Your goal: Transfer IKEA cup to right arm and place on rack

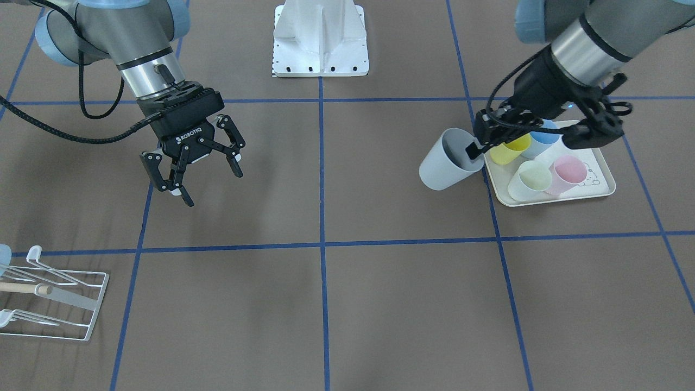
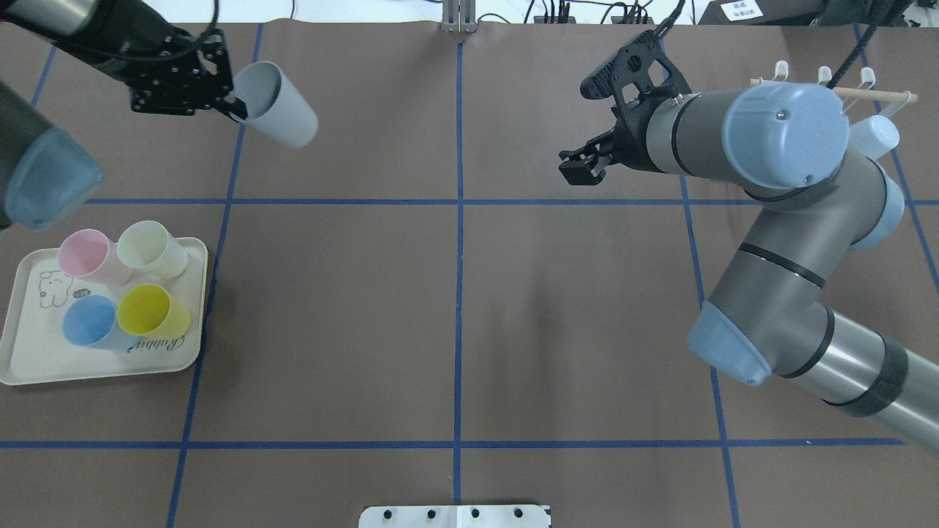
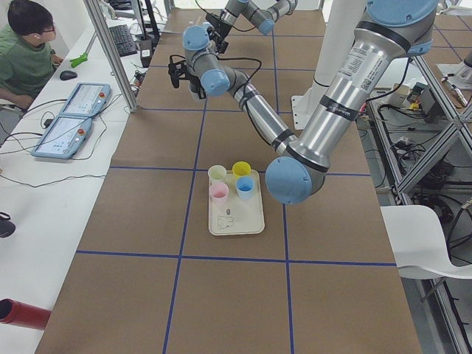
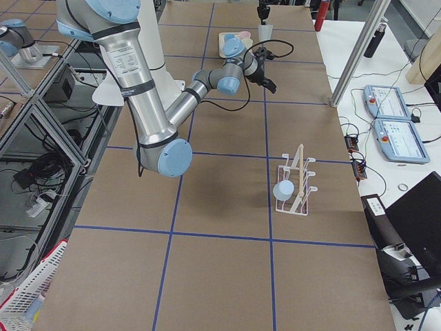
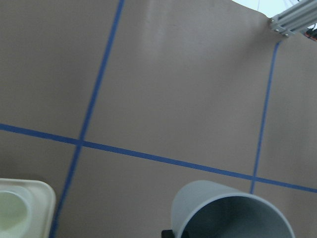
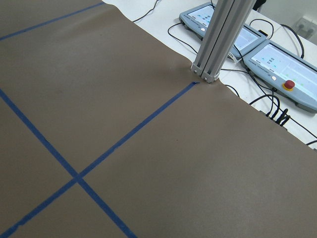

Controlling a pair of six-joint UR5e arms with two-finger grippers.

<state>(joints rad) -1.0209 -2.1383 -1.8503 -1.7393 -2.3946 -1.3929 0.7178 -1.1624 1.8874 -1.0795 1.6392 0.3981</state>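
The grey IKEA cup [image 1: 448,163] hangs tilted above the table, just beside the tray; it also shows in the overhead view [image 2: 282,114] and the left wrist view [image 5: 233,213]. My left gripper [image 1: 475,149] is shut on the cup's rim, one finger inside the cup. My right gripper [image 1: 213,187], black and marked ROBOTIQ, is open and empty above the table, well apart from the cup. The white wire rack [image 1: 54,298] with a wooden dowel stands at the table's edge near the right arm. A pale blue cup [image 4: 282,189] hangs on the rack [image 4: 295,183].
A cream rabbit-print tray [image 1: 548,198] under my left arm holds yellow [image 2: 150,312], blue [image 2: 88,321], pink [image 2: 84,253] and pale green [image 2: 147,246] cups. A white mounting base [image 1: 320,38] stands at the robot's side of the table. Blue tape lines cross the brown surface.
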